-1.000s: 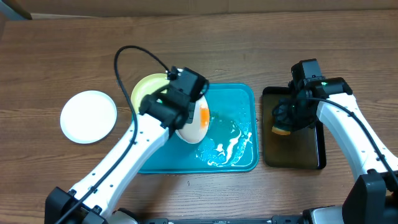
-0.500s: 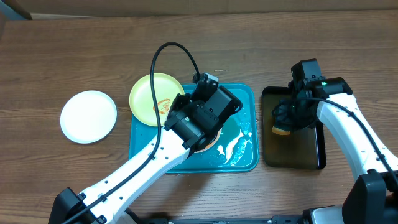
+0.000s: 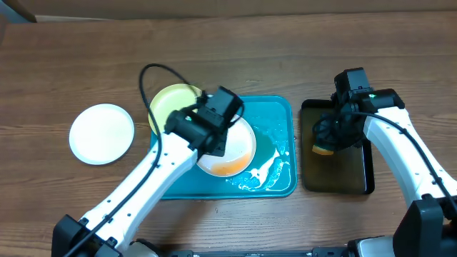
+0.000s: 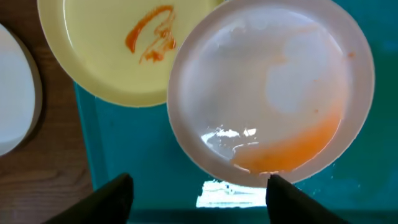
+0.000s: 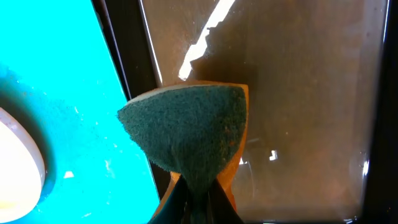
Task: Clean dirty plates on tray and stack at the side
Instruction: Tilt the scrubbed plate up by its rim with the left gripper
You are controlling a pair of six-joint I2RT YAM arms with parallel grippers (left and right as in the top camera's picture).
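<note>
The sauce-smeared white plate (image 3: 239,143) lies flat in the middle of the teal tray (image 3: 282,114), with thin orange sauce pooled along its near rim and a wet sheen over the rest. Its far-left edge meets and seems to lap over the rim of the yellow-green plate (image 4: 106,56), which carries an orange scribble of sauce and sits mostly on the tray's far-left corner, its edge jutting over the table (image 3: 228,50). White streaks of liquid (image 3: 263,171) lie on the tray floor to the near right of the smeared plate. The left gripper (image 4: 200,186) hovers well above this plate with its fingers spread apart and nothing between them. Well to the left, on the bare wood, rests the clean white plate (image 3: 102,133). To the right of the teal tray stands the black tray (image 3: 357,160); over its left part the right gripper (image 5: 194,202) is clamped on a sponge (image 5: 186,134), green scouring face showing.
</note>
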